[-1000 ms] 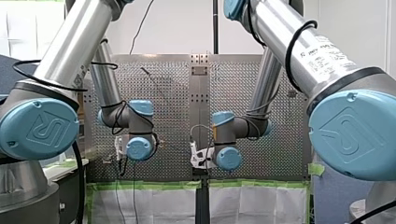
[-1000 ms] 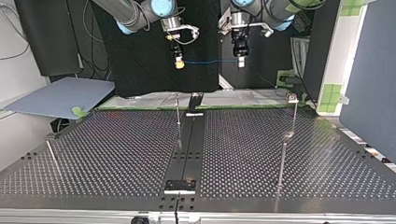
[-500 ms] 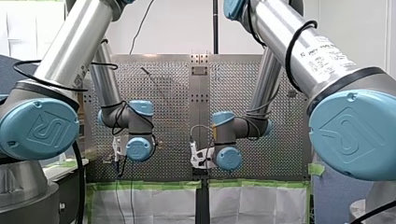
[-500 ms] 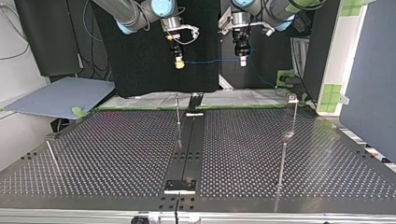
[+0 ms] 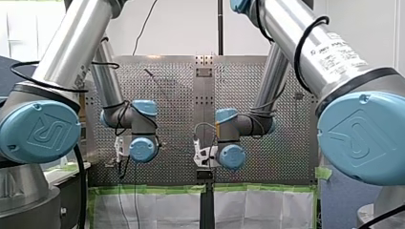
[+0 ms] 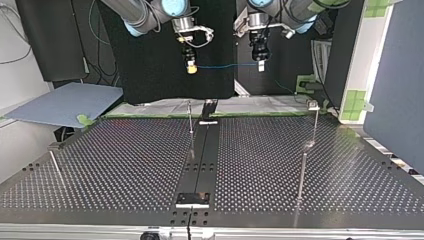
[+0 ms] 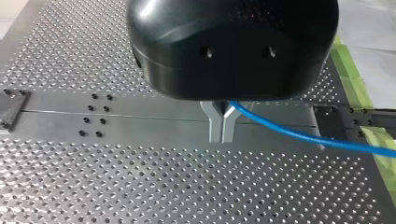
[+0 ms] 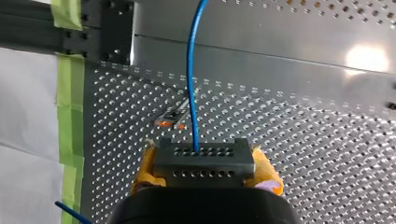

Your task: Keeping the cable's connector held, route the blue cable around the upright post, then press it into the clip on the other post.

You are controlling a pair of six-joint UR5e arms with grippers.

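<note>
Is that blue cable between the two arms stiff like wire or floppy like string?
Probably flexible but springy: the blue cable spans the gap between the jaws nearly straight, barely sagging. It leaves the connector in a smooth curve, no kinks, so likely bends easily. Looks thin, so probably light.

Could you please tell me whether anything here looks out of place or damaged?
Nothing stands out. The blue cable runs unkinked between my left end effector and my right end effector, which holds the connector squarely; the centre post stands upright.
</note>
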